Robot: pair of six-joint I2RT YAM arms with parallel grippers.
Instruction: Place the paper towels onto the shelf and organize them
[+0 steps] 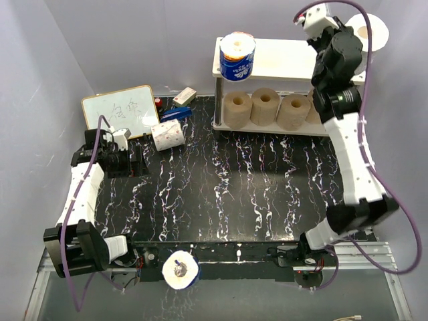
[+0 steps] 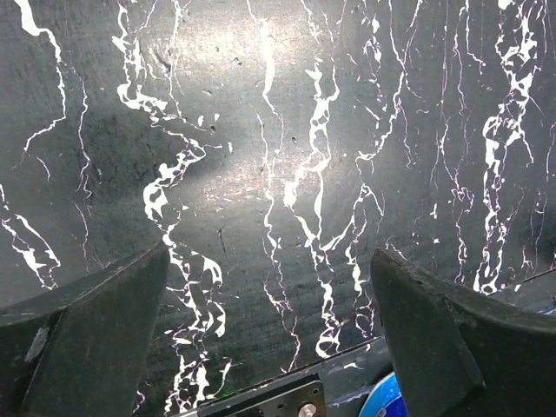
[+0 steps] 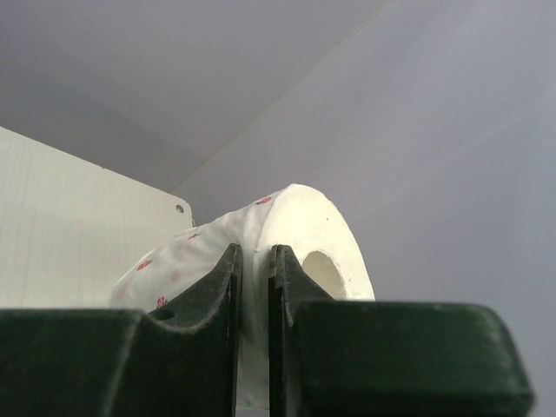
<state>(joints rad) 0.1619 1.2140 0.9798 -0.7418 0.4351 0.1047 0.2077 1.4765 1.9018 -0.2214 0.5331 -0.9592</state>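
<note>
While looking down on the shelf [image 1: 281, 57], seeing two flat cream boards with rounded corners riding on slim shiny metal legs [image 1: 217, 100]. Finding the right gripper [image 3: 254, 269] at the right end of the shelf's top board, with dark fingers [image 3: 200, 339] drawn almost together and pinching the soft wall of a white roll [image 3: 300, 230] dotted with small red marks, its hollow core just beside the pinch. Not managing to tell whether that roll is resting on the board or hanging just off its corner. Noting a blue-wrapped roll [image 1: 237, 57] standing upright at the left end of the same board, with a long stretch of bare pale board between it and the gripper. Counting three tan-brown rolls [image 1: 265, 105] lining up side by side on the shelf's lower board, cores facing up, with a fourth partly hidden behind the right arm. Spotting a second white roll [image 1: 167, 135] lying on its side on the black, white-veined table [image 1: 234, 194], left of the shelf and near a small whiteboard [image 1: 124, 110]. Spotting a third white roll [image 1: 180, 271] sitting well in front of the shelf at the table's near edge. Seeing the left gripper [image 2: 269, 287] far to the left of the shelf, fingers spread wide, holding nothing, hovering over the glossy marbled surface.
</note>
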